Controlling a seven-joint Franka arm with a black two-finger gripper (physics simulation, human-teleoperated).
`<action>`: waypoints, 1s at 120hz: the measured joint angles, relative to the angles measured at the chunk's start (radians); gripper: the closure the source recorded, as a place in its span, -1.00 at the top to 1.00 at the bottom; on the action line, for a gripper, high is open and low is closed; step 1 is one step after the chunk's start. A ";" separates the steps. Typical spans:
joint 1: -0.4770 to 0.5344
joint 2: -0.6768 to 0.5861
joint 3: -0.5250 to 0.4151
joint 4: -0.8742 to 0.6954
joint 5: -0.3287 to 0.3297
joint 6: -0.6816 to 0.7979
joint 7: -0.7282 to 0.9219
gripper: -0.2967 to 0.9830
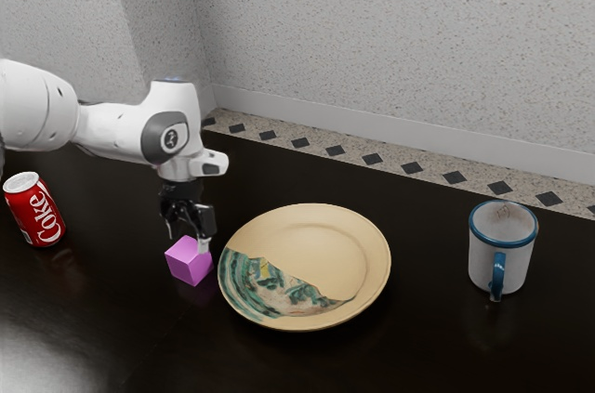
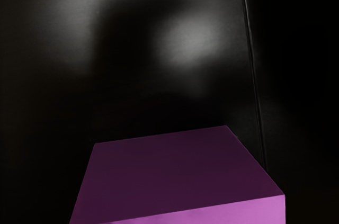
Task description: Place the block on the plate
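My gripper (image 1: 189,233) is low over the pink-purple block (image 1: 187,264) in the exterior view, with its fingers apart. One light fingertip shows by the block's upper right edge; the other finger is toward the exterior view's left, its tip hard to make out. Contact with the block cannot be told. In the wrist view the block (image 2: 177,176) is large at the lower edge, just under the hand. Just beside the block, toward the exterior view's right, lies the round cream plate (image 1: 321,237) with a green-blue pattern on part of it.
A red Coke can (image 1: 35,210) stands at the exterior view's far left on the dark table (image 1: 428,347). The white mug (image 1: 491,254) with a blue rim and handle stands at the far right, beyond the plate. A wall rises behind the table.
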 joint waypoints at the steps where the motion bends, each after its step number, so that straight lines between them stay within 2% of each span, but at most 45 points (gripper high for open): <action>1: 0.001 0.002 0.000 -0.001 0.000 0.002 -0.002 0.54; 32: 0.021 0.040 0.001 -0.017 -0.002 0.055 -0.048 0.54; 64: 0.022 0.005 -0.005 -0.086 0.001 0.121 -0.078 0.53; 91: 0.024 0.002 -0.008 -0.107 0.002 0.165 -0.092 0.22; 120: 0.023 -0.024 -0.009 -0.111 0.010 0.173 -0.102 0.19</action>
